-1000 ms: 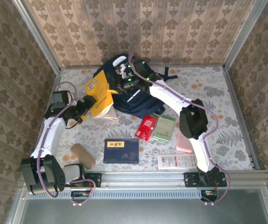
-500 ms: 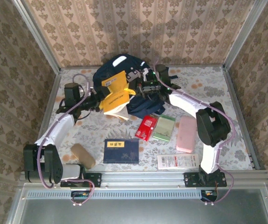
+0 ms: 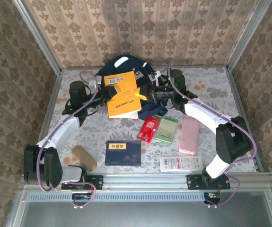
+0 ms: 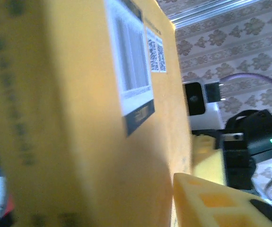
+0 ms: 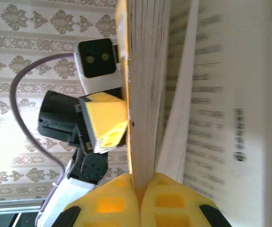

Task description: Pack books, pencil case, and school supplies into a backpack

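Note:
The yellow-orange book (image 3: 122, 94) hangs in the air in front of the navy backpack (image 3: 126, 64), held from both sides. My left gripper (image 3: 104, 92) is shut on its left edge; one yellow fingertip (image 4: 214, 203) presses the cover (image 4: 88, 142). On the right edge, my right gripper (image 3: 144, 96) is shut on a wad of pages (image 5: 143, 94), with the other pages fanning open. The large dark blue book (image 3: 123, 152), red packet (image 3: 149, 129), pale green packet (image 3: 166, 129), long white packet (image 3: 180, 163) and pink pencil case (image 3: 189, 135) lie on the table. The small patterned book is out of view.
A tan oblong pouch (image 3: 83, 157) lies near the left arm's base. Patterned walls enclose the table on three sides, and a metal rail (image 3: 145, 178) runs along the front edge. The left gripper's finger (image 5: 105, 120) shows beside the book in the right wrist view.
The left gripper carried the yellow-orange book up and right from the table's left. The right gripper moved right with the book, staying at its right edge.

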Controlling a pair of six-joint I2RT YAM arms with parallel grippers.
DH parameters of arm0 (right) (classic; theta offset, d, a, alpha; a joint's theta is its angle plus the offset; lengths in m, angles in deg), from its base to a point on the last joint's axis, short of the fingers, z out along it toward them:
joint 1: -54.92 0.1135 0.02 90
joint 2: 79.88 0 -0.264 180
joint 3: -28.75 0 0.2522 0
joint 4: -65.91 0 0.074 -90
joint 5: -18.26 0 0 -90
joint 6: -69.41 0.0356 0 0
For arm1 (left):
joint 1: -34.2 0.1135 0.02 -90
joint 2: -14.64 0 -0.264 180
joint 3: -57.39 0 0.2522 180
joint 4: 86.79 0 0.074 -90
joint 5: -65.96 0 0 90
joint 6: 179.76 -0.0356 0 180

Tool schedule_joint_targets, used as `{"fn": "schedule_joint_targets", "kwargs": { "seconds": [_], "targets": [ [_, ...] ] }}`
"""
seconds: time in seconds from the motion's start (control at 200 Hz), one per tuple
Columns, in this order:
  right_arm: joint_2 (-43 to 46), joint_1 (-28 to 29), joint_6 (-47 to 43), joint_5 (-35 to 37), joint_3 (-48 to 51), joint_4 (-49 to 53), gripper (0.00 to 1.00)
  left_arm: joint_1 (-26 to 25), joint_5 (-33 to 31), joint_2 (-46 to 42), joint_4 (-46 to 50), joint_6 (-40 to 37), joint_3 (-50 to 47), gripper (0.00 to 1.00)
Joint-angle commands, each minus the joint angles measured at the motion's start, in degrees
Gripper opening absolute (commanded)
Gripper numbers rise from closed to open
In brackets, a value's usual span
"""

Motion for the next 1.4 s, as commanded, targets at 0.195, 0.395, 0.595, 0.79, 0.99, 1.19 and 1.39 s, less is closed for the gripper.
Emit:
{"fn": "schedule_joint_targets", "kwargs": {
  "seconds": [0.195, 0.395, 0.595, 0.79, 0.99, 1.19, 1.39],
  "targets": [
    [6.2, -0.8, -14.4, 7.4, 0.3, 15.4, 0.64, -2.6, 2.2, -3.8, -8.2, 0.0, -0.1, 0.00],
    [5.9, -0.9, -13.6, 7.3, 3.3, 11.5, 0.84, -3.8, 2.1, -4.8, -13.4, 2.8, -0.7, 0.00],
    [3.7, -0.6, -11.0, 5.3, 4.4, 5.6, 0.90, -6.4, 3.1, -2.5, -19.3, 7.0, -0.1, 0.00],
    [2.3, -0.5, -2.4, 1.4, 5.4, -9.2, 0.72, -8.5, 3.0, -0.4, -16.9, 5.4, 1.3, 0.00],
    [4.0, -0.9, -6.9, 2.3, 5.6, -5.6, 0.11, -7.9, 3.1, -0.3, -2.9, -3.3, 5.0, 0.16],
    [4.9, -1.3, -13.9, -0.4, 4.3, 2.3, 0.00, -7.8, 8.5, 2.0, -3.1, -4.9, 7.0, 0.56],
    [4.7, -1.7, -21.3, -2.6, 3.1, 10.2, 0.00, -7.5, 11.1, 3.2, -10.7, -1.9, 5.3, 0.39]
  ]
}}
